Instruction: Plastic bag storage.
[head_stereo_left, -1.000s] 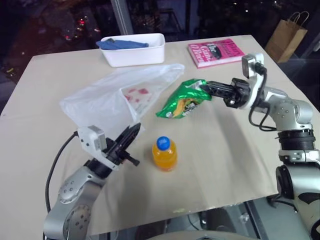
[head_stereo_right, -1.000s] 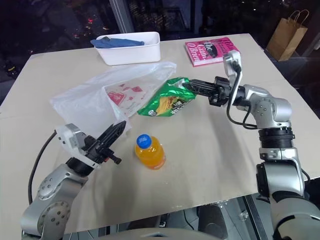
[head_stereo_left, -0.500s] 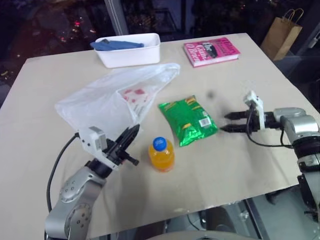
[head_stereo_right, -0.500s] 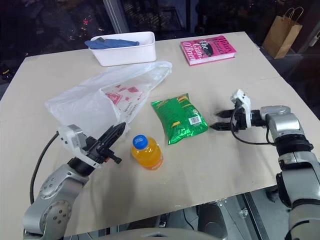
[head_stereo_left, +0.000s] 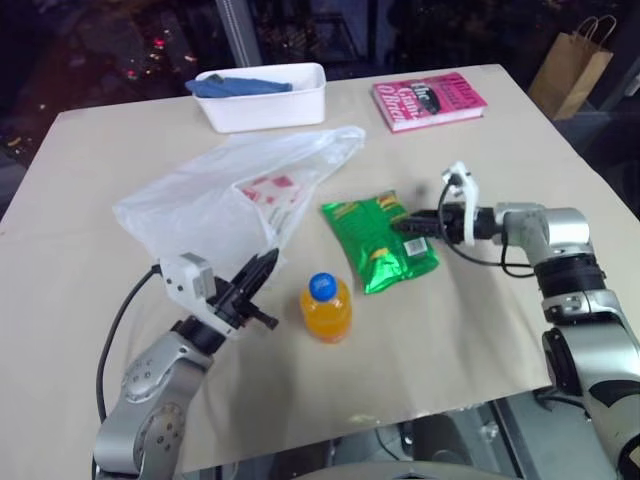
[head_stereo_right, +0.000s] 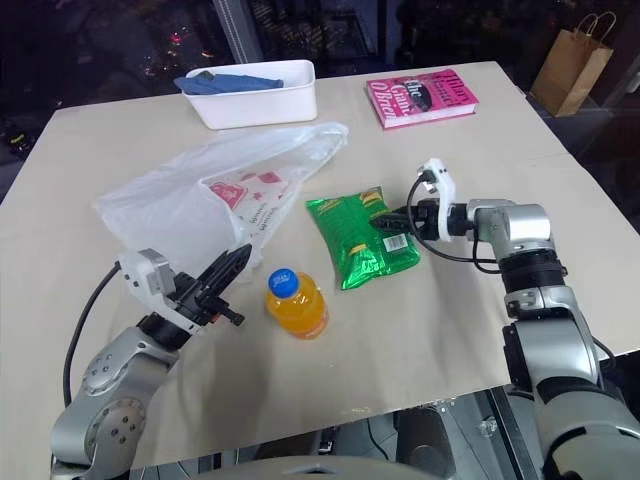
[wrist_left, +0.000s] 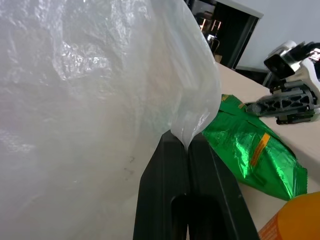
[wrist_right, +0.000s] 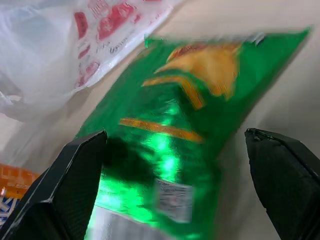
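Observation:
The plastic bag (head_stereo_left: 225, 200), translucent white with a red-printed patch, lies crumpled on the table's left half. My left gripper (head_stereo_left: 266, 266) is at the bag's near edge, and in the left wrist view it (wrist_left: 186, 142) is shut on a pinch of the bag's film. A green snack packet (head_stereo_left: 380, 240) lies flat to the right of the bag. My right gripper (head_stereo_left: 400, 222) is open at the packet's right side, low over it. In the right wrist view its fingers (wrist_right: 65, 190) stand wide apart with the packet (wrist_right: 170, 125) between them.
An orange drink bottle (head_stereo_left: 325, 306) with a blue cap stands just right of my left gripper. At the back stand a white bin (head_stereo_left: 264, 108) holding a blue cloth and a pink book (head_stereo_left: 430, 100). A brown paper bag (head_stereo_left: 572, 68) stands beyond the table's right corner.
My right gripper opened and let go of the green packet, which dropped flat onto the table. The gripper drew back to the right, then returned open to the packet. The left gripper kept still.

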